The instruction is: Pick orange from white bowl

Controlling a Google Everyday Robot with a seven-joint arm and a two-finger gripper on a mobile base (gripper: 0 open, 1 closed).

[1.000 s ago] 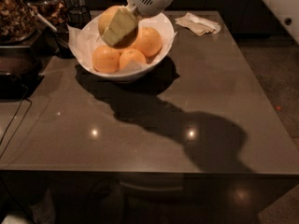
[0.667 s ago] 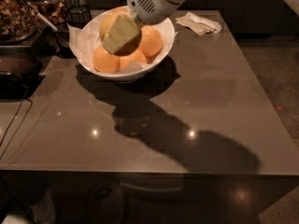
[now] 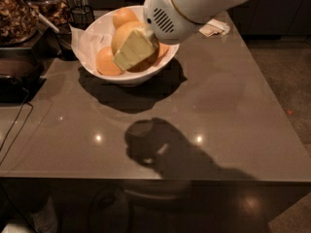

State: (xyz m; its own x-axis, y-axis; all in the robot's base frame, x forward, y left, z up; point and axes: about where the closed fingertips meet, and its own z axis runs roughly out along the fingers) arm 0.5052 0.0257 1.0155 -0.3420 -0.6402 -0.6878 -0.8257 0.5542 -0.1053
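The white bowl (image 3: 92, 35), lined with white paper, stands at the back left of the brown table. The orange (image 3: 122, 35), large and pale yellowish, sits above the smaller, deeper orange fruits (image 3: 107, 62) in the bowl. My gripper (image 3: 136, 45) reaches over the bowl from the upper right. It is shut on the orange, with one pale yellow-green finger (image 3: 132, 51) pressed across its front. The other finger is hidden behind the fruit. Another small fruit (image 3: 124, 16) lies at the back of the bowl.
The white arm housing (image 3: 194, 4) hangs over the bowl's right rim. A crumpled napkin (image 3: 214, 28) lies at the back right. Containers of dark food (image 3: 17, 13) and a black wire rack (image 3: 80, 16) stand left of the bowl. A cable (image 3: 14, 125) runs along the left edge.
The gripper has moved toward the camera above the bowl. The large orange, partly hidden behind the finger before, now shows in its grasp. The arm's shadow has shifted on the table.
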